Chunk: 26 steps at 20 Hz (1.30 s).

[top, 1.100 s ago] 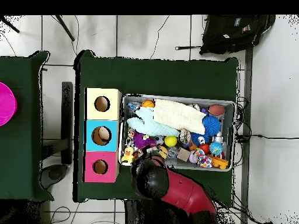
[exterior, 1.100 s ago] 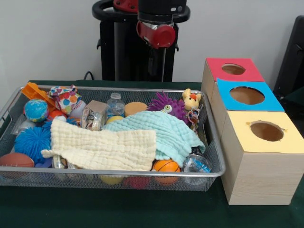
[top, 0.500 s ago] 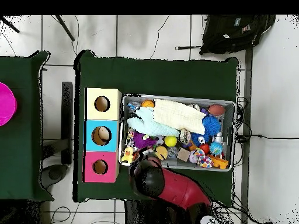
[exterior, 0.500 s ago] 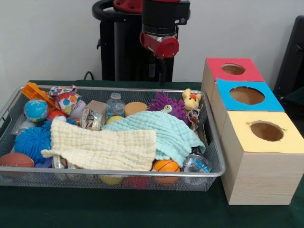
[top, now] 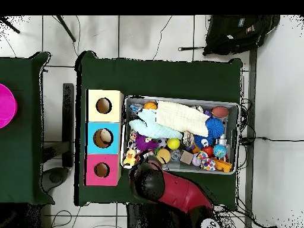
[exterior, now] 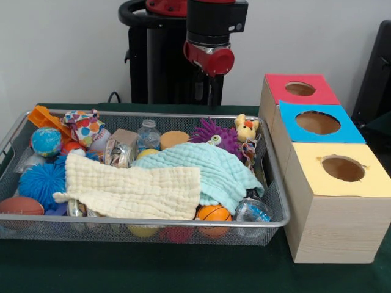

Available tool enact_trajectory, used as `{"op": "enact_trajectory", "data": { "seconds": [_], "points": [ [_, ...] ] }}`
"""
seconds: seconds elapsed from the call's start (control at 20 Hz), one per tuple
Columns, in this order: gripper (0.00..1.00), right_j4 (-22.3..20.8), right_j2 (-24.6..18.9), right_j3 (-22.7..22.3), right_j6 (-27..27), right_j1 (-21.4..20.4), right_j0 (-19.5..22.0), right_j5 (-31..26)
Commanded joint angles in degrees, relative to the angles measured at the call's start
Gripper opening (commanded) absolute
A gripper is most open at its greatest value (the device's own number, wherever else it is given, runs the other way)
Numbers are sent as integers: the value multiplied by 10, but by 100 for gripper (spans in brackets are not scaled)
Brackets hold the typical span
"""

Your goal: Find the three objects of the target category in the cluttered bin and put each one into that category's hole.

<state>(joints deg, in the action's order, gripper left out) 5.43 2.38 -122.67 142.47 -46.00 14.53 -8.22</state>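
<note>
On the table, the wire bin [exterior: 269,224] holds a small basketball [exterior: 214,213] against its front wall, beside a cream cloth [exterior: 131,189] and a mint cloth [exterior: 211,171]. Behind them lie a purple spiky toy [exterior: 214,133] and a yellow plush [exterior: 247,128]. Right of the bin stand the yellow box [exterior: 339,201], blue box [exterior: 317,125] and red box [exterior: 299,90]. The gripper [exterior: 209,91] hangs above the bin's far rim; whether its fingers are spread cannot be told.

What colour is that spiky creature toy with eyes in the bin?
Purple; the spiky toy shows best in the front view.
</note>
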Motion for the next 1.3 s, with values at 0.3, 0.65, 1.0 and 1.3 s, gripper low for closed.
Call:
{"op": "enact_trajectory", "data": {
  "seconds": [0.3,0.65,1.0,1.3],
  "points": [
    [100,14,-72,-14,74,-21,-18,25],
    [100,19,-62,-14,93,13,-50,55],
    [100,21,-60,1,110,87,-80,127],
    [100,10,-70,17,93,129,-68,157]
  ]
}}
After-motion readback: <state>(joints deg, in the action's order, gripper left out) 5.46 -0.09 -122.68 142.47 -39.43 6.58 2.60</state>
